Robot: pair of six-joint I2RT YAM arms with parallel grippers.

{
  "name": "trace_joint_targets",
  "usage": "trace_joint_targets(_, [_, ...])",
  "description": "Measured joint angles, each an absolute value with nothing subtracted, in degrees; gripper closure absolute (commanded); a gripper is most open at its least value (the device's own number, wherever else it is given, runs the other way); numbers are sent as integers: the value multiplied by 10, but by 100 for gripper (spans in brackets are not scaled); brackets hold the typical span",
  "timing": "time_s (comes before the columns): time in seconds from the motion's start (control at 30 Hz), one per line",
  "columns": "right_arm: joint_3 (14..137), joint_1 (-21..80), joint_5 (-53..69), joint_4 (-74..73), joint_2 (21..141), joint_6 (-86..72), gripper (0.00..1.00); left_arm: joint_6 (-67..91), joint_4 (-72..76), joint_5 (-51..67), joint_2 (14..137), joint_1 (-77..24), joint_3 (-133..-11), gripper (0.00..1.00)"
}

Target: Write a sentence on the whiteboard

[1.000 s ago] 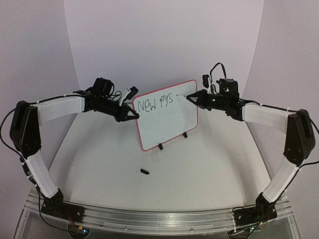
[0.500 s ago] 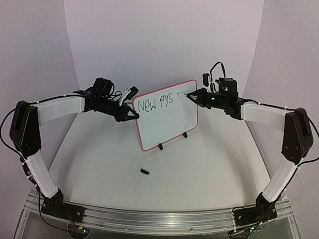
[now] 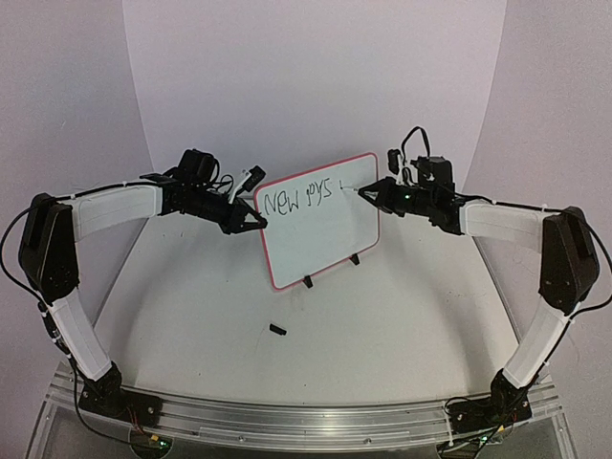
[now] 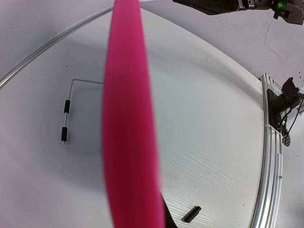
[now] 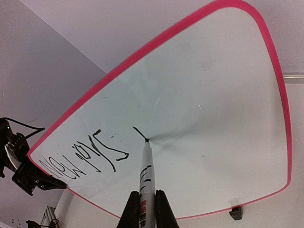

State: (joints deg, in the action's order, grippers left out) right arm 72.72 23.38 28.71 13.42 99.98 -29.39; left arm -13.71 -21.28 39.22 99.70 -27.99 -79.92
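- The whiteboard (image 3: 325,239) is standing on the table (image 3: 402,316) between the two claws, resting on its small black feet (image 3: 308,282).
- The sentence (image 3: 296,199) is running in wobbly black letters along the top of the board. It starts just beside the left claw (image 3: 256,220) and reaches toward the right claw (image 5: 144,202).
- A short black line is sitting at the end of the letters, right in front of the right claw.
- The right claw is squeezing a marker pen (image 5: 146,166) tight between its two fingers. The pen is sticking straight out ahead of the claw, and its tip is touching the board.
- The left claw is pinching the pink edge of the board on its own side.
- A small black piece (image 3: 278,330) is lying on the table, below both claws and nearer the arm bases.
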Motion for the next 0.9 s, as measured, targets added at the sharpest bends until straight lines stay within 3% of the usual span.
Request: trace_joint_targets(0.9, [714, 234, 280, 141, 964, -297, 100, -138, -219, 389, 997, -281, -802, 100])
